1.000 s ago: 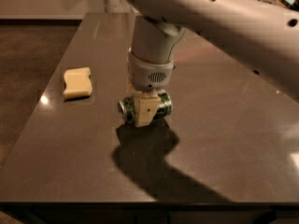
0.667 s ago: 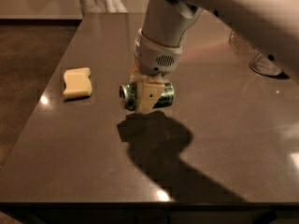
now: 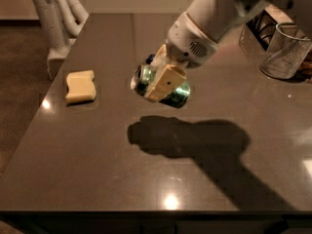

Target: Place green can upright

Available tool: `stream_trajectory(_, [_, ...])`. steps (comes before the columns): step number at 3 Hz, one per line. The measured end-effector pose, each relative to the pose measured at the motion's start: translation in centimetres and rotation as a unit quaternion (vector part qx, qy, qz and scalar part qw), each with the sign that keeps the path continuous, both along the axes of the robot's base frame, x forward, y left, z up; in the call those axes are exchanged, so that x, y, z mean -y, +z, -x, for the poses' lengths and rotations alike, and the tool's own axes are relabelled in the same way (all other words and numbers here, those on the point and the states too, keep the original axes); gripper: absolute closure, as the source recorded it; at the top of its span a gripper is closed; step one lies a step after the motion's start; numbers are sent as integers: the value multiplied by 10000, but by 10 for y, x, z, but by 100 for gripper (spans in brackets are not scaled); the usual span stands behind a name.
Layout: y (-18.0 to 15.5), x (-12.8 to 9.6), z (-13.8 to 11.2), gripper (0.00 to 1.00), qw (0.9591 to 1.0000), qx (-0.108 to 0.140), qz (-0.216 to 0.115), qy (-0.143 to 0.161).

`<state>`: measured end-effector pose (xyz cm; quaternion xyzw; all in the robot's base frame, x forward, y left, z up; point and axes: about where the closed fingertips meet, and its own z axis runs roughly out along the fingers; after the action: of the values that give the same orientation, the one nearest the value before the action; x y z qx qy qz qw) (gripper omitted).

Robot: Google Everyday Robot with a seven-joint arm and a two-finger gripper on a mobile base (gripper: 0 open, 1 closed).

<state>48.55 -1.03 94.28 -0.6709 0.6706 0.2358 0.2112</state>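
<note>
In the single camera view, one white robot arm (image 3: 217, 16) is reaching in from the upper right over the dark, glossy table (image 3: 92, 160), and its one tool (image 3: 157, 80) is hanging above the middle of the tabletop. The tool is clenching the one green can (image 3: 177, 94) across its body, with a cream-coloured finger (image 3: 165, 81) pressing on the near side of the can. The can is being held clear of the table, lying tilted on its side rather than upright, with one silver end (image 3: 143, 77) pointing toward the left and the green body sticking out to the lower right of the finger. One broad shadow (image 3: 195, 138) of arm and can is falling on the table nearer the camera, apart from the can. One pale yellow block (image 3: 80, 86), looking like a sponge, is lying flat near the table's left edge, well apart from the tool. One clear glass vessel (image 3: 287, 50) is standing at the far right side. One white jointed structure (image 3: 56, 16) is standing beyond the table's far left corner.
</note>
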Motion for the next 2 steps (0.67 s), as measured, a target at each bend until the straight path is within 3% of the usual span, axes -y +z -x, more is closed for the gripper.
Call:
stream_trajectory(1, [6,4,3,100,9937,-398,-911,-524])
stream_trajectory(2, [13,4,8,100,9767,-728,-1807,-898])
